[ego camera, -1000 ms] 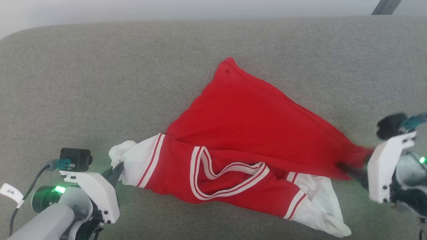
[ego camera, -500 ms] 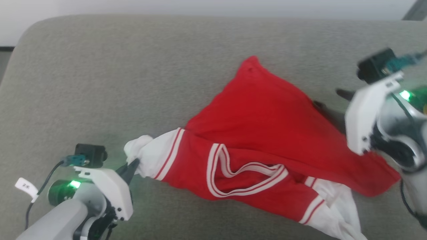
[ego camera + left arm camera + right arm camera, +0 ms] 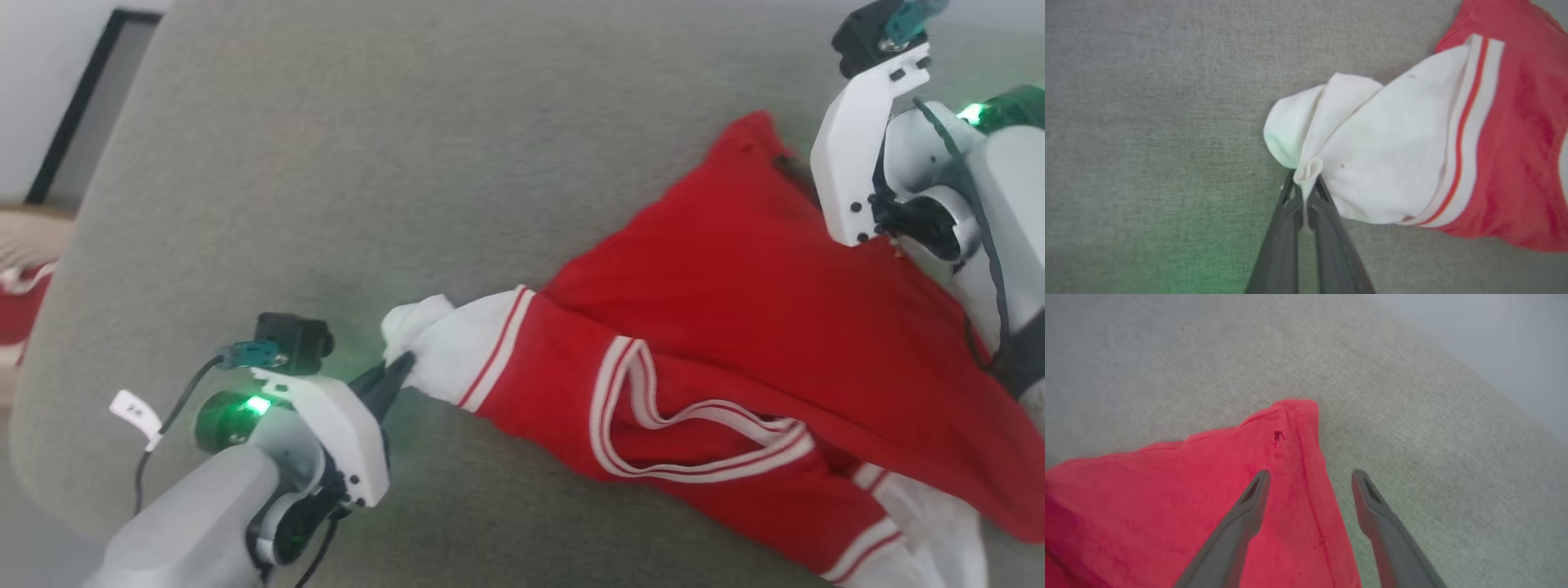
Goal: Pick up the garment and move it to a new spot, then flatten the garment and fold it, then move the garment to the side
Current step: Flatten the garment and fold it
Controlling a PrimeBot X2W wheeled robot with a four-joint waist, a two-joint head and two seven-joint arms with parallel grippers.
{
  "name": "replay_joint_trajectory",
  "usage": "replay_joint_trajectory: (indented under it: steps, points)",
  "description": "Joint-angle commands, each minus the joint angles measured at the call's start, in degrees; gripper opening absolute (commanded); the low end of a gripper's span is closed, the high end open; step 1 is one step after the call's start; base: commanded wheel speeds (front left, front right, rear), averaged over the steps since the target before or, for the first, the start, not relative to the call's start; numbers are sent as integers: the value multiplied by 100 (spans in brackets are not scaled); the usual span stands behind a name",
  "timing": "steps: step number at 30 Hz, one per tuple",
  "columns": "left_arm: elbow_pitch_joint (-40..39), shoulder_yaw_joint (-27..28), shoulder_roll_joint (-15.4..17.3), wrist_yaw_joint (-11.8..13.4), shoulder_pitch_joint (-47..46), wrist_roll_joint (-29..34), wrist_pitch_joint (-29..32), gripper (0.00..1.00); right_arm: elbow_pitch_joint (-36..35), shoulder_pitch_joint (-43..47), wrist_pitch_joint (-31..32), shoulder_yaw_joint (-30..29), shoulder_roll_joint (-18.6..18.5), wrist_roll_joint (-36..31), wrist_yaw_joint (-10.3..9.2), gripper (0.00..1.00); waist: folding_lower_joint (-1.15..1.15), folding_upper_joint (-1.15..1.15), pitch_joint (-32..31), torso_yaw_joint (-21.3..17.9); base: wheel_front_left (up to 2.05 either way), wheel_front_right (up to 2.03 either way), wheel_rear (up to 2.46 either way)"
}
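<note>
WORKROOM: A red jersey-style shirt with white short sleeves and red-and-white striped trim (image 3: 735, 327) lies rumpled on a grey fabric-covered cushion (image 3: 326, 163), spread from its middle toward the right edge. The left gripper (image 3: 1304, 183) has its jaws clenched on a pinch of the white sleeve cuff (image 3: 1372, 155). The right gripper (image 3: 1310, 475) hovers with jaws released over the red hem corner (image 3: 1294, 416), which points at the far edge. The thin knit looks light, limp and quick to bunch. It is likely to drag easily but sag between grips. Sleeve and opposite hem corner appear the soundest holds for stretching it flat.
</note>
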Motion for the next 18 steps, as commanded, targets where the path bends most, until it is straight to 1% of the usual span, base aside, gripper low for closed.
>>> replay_joint_trajectory:
  steps: [1,6,10,11,12,13,18]
  points:
    - [116,-35,-77,-66,-87,14,-21,0,307,-128,15,169,9,-25,1,100,0,0,192,254,0,0,0]
    - [431,-96,-294,-222,-207,56,-96,0,1239,-392,228,567,75,157,2,100,0,0,304,476,0,0,0]
    - [653,-121,-407,-330,-279,58,-152,0,1706,-375,434,868,169,350,2,100,0,0,320,534,0,0,0]
    - [700,-128,-425,-347,-298,59,-169,0,1746,-383,465,953,189,392,2,67,0,0,318,540,0,0,0]
    - [746,-130,-438,-382,-324,61,-172,0,1724,-386,485,1060,210,468,3,22,0,0,315,542,0,0,0]
    - [787,-127,-441,-387,-340,61,-183,0,1727,-392,505,1106,223,571,6,0,0,0,309,534,0,0,0]
    - [969,-86,-469,-424,-400,11,-209,0,1620,-623,244,1347,78,835,2,0,0,0,269,469,0,0,0]
